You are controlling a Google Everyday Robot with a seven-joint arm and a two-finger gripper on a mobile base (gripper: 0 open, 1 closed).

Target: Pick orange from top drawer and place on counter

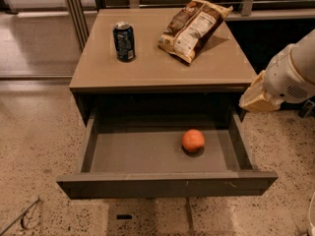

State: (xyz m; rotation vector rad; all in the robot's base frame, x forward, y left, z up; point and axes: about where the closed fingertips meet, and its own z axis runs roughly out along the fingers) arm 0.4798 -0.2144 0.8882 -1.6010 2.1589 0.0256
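Speckled floor [34,132] at far left, around the cabinet.

Soda can [124,42]: dark, upright, on the left part of the counter [162,68], toward the back. Apart from the other items.

Counter: tan, glossy, square top of the dark-sided cabinet.

Top drawer [167,185]: pulled well out toward the camera, below the counter's front edge. Grey inner floor visible, front panel plain.

Chip bag [192,28]: brown and white, propped up at a slant on the right rear of the counter, well apart from the can.

Orange [193,140]: inside the top drawer, resting on its floor, right of centre and about midway front to back. Nothing is touching it.

Gripper [255,98]: tan, at the end of a white arm [290,75] coming in from the right edge. It hangs just off the cabinet's right front corner, at about the level of the counter edge, above the drawer's right wall. It is apart from the orange and carries nothing visible; whether it is released or clenched, cannot tell.
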